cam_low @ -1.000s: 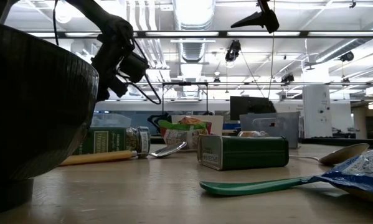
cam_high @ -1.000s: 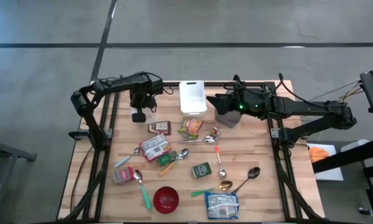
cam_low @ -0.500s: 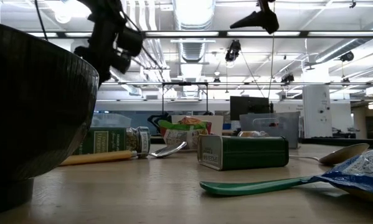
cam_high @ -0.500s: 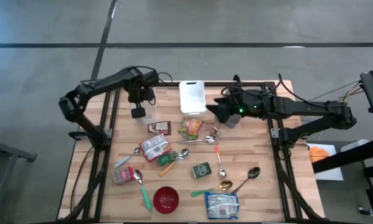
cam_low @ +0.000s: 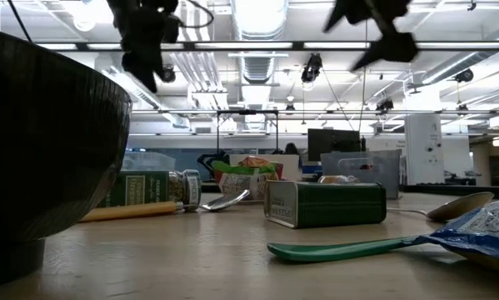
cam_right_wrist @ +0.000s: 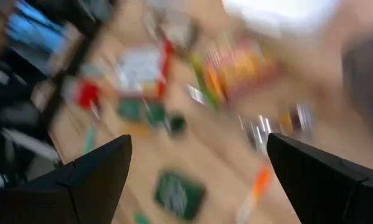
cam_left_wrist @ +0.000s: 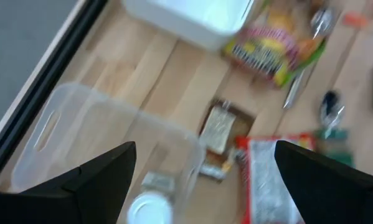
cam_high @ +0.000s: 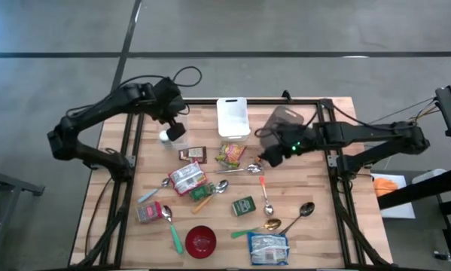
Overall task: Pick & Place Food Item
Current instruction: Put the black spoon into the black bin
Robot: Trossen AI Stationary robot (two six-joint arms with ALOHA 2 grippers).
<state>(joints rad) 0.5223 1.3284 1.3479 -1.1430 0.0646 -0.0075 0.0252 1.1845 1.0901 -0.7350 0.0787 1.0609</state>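
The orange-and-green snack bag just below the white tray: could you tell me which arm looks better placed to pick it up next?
Probably the right: the right gripper hangs open just beside the snack bag, while the left gripper, also open, hovers farther off over the clear container.

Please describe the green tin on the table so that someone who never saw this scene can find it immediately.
Start at the white tray on the table's far edge, between the two arms, and come toward the near edge, past the spoons in the middle. The green tin lies there, a small rectangular box with a pale label. Unlike the soft packets and cutlery around it, it is rigid and dark green.
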